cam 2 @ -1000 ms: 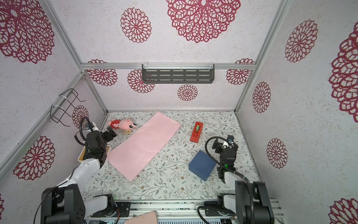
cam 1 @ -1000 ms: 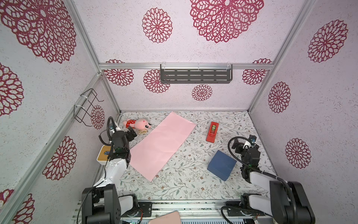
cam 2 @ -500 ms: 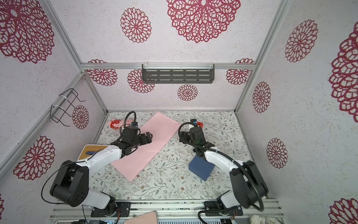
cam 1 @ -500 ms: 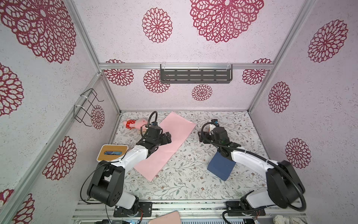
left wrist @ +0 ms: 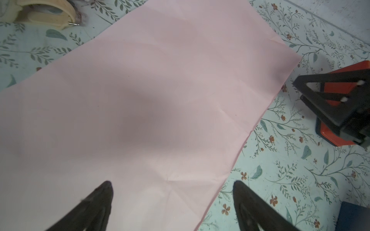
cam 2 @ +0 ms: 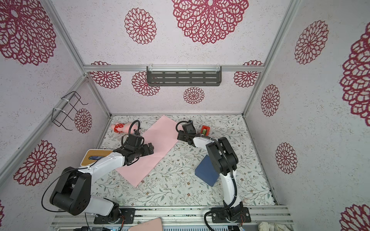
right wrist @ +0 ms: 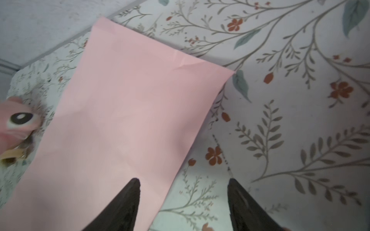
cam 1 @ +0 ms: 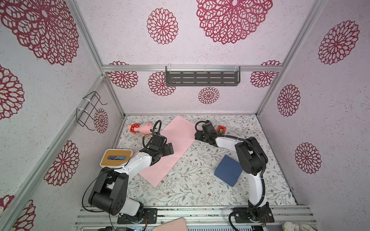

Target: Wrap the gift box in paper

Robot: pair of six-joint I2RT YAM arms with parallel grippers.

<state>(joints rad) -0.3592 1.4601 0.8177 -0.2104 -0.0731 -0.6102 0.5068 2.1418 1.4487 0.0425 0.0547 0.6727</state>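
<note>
Nothing's wrapped yet: your paper (cam 1: 180,134) lies flat, gift box (cam 1: 228,171) apart at lower right; left hand (left wrist: 172,184) and right hand (right wrist: 183,180) gape apart, empty.

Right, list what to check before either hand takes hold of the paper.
1. Paper lying flat, pink face up: ok.
2. Left hand open and empty, straddling the paper's edge: ok.
3. Right hand open and empty, straddling the paper's edge: ok.
4. Either hand touching the paper: cannot tell.
5. Gift box on the paper: not ok, it stands apart on the table.
6. Red tape dispenser off the paper: ok.
</note>
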